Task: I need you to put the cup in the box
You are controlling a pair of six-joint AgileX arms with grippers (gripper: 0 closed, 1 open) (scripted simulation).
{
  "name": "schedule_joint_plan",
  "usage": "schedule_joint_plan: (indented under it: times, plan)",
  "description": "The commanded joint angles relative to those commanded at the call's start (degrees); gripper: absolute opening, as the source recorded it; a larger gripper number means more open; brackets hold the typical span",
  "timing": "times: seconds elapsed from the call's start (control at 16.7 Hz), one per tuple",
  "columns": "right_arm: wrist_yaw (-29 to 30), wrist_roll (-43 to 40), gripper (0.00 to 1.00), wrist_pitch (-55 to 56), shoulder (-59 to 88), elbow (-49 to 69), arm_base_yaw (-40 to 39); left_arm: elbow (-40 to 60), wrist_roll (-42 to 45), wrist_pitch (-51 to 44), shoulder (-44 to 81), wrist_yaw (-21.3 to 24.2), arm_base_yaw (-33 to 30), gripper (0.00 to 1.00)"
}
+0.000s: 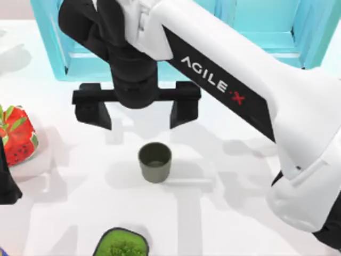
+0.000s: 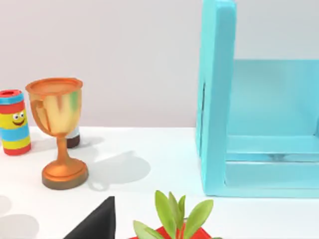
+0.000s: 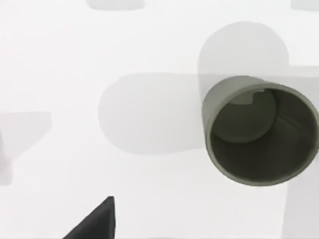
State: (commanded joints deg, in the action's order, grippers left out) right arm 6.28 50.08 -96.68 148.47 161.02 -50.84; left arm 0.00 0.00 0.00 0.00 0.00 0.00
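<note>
Look at the top view: your right hand hangs over the middle of the white bench, its two black fingers spread wide and released, with nothing between them. The cup stands upright on the bench just in front of that hand, below the gap between the fingers in the picture and apart from both of them. It is empty, and you can see down into it in the right wrist view, where the cup sits on bare white bench with one dark fingertip poking in at the edge, well clear of it. Behind the hand, along the far side of the bench, stands a turquoise shelf. At the top view's left edge you find a red, leafy strawberry-like thing, and beside it a dark piece of your left arm, parked there; you cannot tell how the left hand stands. A dark pot of green foliage sits at the near edge, in front of the cup. The left wrist view shows an orange goblet, a striped can with a smiling face, and the side of the shelf.
</note>
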Motion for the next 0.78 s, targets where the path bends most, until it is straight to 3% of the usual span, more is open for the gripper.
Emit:
schedule_joint_plan:
  times: [0.78]
  plan:
    - [-1.26, 2.23, 1.0, -4.02, 8.3, 9.72, -0.12, 0.0, 0.0, 0.0, 0.0, 0.0, 0.0, 1.0]
